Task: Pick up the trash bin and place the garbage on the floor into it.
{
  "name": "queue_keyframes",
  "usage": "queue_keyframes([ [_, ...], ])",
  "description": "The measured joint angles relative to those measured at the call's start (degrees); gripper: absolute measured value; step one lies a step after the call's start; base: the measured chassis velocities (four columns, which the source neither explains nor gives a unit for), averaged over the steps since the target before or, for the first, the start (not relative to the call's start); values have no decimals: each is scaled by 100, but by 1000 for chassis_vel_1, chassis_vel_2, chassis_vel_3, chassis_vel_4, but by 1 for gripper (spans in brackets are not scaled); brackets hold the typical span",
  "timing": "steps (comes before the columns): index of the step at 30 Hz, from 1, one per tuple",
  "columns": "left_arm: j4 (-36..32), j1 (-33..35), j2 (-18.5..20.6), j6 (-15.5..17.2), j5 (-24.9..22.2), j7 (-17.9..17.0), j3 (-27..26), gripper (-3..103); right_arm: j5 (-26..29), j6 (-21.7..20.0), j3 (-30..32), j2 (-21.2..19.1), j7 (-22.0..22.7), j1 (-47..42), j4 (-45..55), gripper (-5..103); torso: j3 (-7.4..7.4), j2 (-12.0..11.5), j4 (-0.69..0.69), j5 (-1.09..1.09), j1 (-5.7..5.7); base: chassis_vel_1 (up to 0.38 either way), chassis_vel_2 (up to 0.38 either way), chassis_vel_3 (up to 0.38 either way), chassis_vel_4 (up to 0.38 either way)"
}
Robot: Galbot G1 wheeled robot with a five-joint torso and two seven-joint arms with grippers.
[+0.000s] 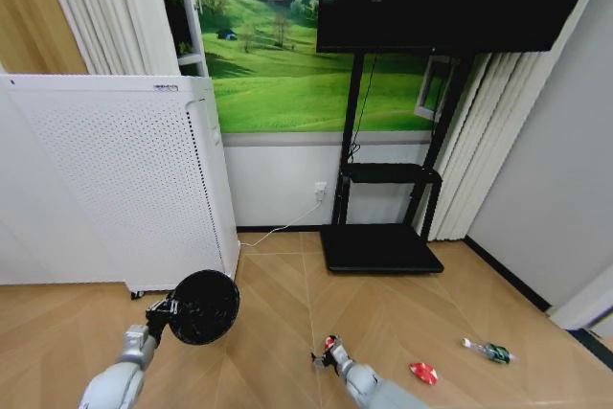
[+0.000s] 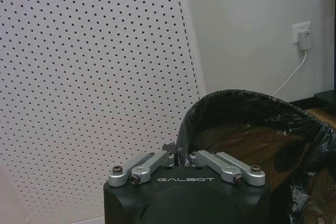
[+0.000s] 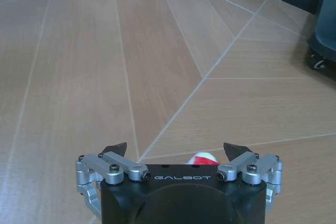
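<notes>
Room with herringbone wood floor (image 1: 287, 304), green landscape mural on the back wall, black TV stand (image 1: 381, 237) under a dark screen; landmark is the tall white perforated appliance (image 1: 124, 179). Trash bin (image 1: 202, 306) held up off the floor just in front of the appliance's lower near corner, tipped so its round face turns to the head camera; left claw (image 1: 161, 313) pinched closed on its rim, black liner bag folded over the rim edge in the left wrist view (image 2: 236, 103). Bin looks light, thin mesh wall, fairly stiff; rim grip is the sensible hold, though the liner may slip under the pads. Right claw (image 3: 177, 153) spread wide, low over the floor, well away from the appliance toward the TV stand side; red-and-white scrap (image 1: 330, 342) sits between its tips, also peeking up in the right wrist view (image 3: 202, 158); not closed on it yet. Scrap reads as light, soft, crushable; pinch across the middle. Flat red wrapper (image 1: 422, 372) lies farther from the appliance; thin, hard to get under. Small clear bottle (image 1: 488, 351) farthest out; smooth, may roll; take it across the body.
</notes>
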Motion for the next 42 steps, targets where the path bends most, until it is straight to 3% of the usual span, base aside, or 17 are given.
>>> queue_keyframes([
  [21,-30,48,-16,-37,4,3,1,6,-803,-4,329,182,65,104,-720,103,0,1,1,0,0,0,0,0,0],
  [23,-30,62,-14,-53,8,3,-19,6,-862,-12,346,197,47,102,-726,99,0,1,0,0,0,0,0,0,0],
  [26,-30,83,-19,-74,15,6,-27,6,-912,-34,372,224,27,97,-770,83,0,1,0,1,0,0,0,0,0],
  [28,-29,87,-21,-78,18,6,-27,6,-920,-41,373,224,27,95,-778,83,0,1,0,0,0,0,0,0,0],
  [29,-16,88,-26,-83,25,9,-27,6,-935,-52,374,223,9,91,-793,73,0,1,0,0,0,0,0,0,0],
  [33,10,82,-29,-97,37,9,-18,6,-955,-52,388,222,-22,86,-822,67,0,1,0,0,0,0,0,0,0],
  [36,49,52,-30,-105,50,10,-7,6,-1020,-15,444,232,-77,61,-855,50,-1,1,0,-1,-1,0,0,0,0],
  [42,93,18,-24,-113,61,10,10,6,-1041,19,492,242,-98,35,-869,37,-1,1,0,-1,-1,0,0,0,0],
])
